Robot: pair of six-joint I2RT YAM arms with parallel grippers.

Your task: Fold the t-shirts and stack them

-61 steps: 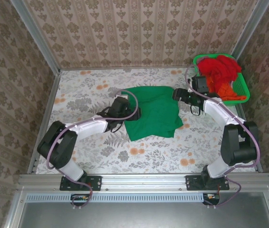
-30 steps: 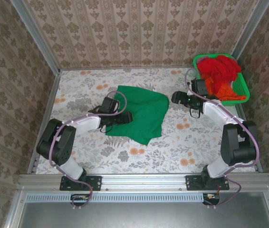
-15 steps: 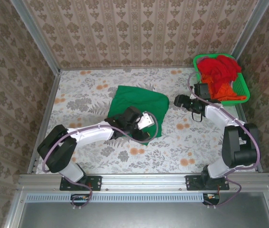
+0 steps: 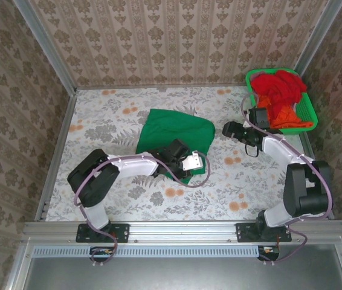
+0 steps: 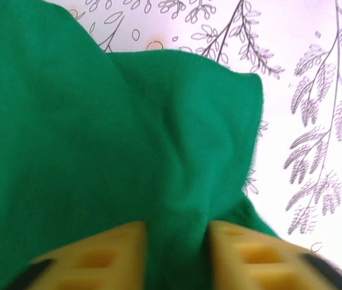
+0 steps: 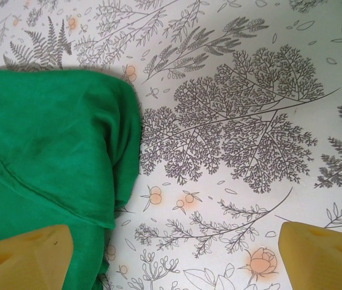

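The dark green t-shirt [image 4: 177, 133] lies partly folded in the middle of the table, and also shows in the wrist views [image 5: 98, 133] [image 6: 38, 151]. My left gripper [image 4: 174, 163] [image 5: 177, 241] is at the shirt's near edge, its yellow fingers [image 5: 98, 260] closing on a bunched fold of green cloth. My right gripper [image 4: 228, 128] [image 6: 174, 254] hovers open over bare table just right of the shirt, holding nothing. Red t-shirts [image 4: 277, 87] and an orange one [image 4: 292, 118] are heaped in the basket at the back right.
The bright green mesh basket [image 4: 311, 115] sits in the far right corner against the wall. The flower-patterned tablecloth [image 4: 98, 121] covers the table, which is fenced by metal rails and wallpapered walls.
My left gripper has moved rightward and nearer across the shirt, and is now closing on it. The right gripper has barely moved, staying open.
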